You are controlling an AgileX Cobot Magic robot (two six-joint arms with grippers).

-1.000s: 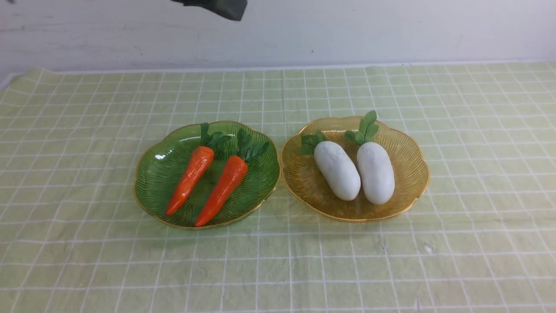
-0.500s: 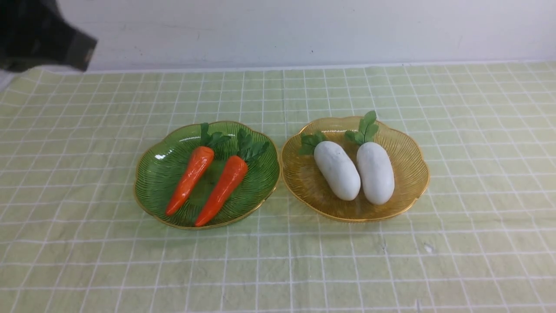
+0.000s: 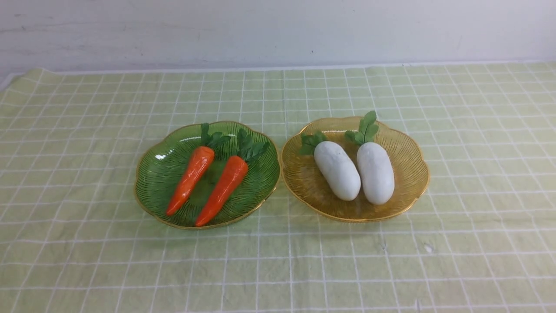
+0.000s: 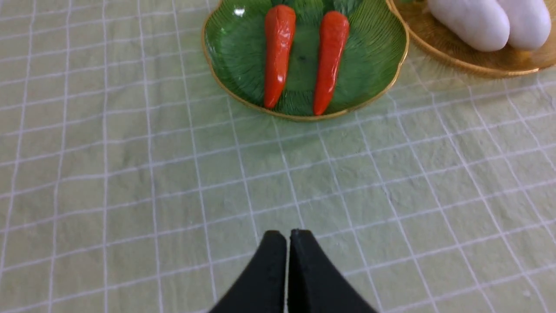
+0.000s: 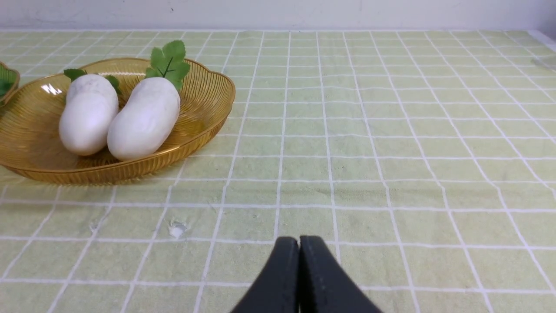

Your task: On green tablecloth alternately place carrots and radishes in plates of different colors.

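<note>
- Green tablecloth (image 3: 87, 261): white grid, slightly wrinkled, covering the tabletop up to a pale wall.
- Green plate (image 3: 152, 182): left of centre; two carrots (image 3: 191, 179) (image 3: 223, 189) side by side, leafy tops toward the wall.
- Amber plate (image 3: 408, 182): just beside it on the right; two radishes (image 3: 336, 170) (image 3: 375, 173) touching.

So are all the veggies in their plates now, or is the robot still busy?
Looks done: both carrots lie in the green plate, and both radishes lie in the amber plate. Nothing is in hand: the left gripper and right gripper are shut and empty, above the green tablecloth. Nothing seems left.
</note>
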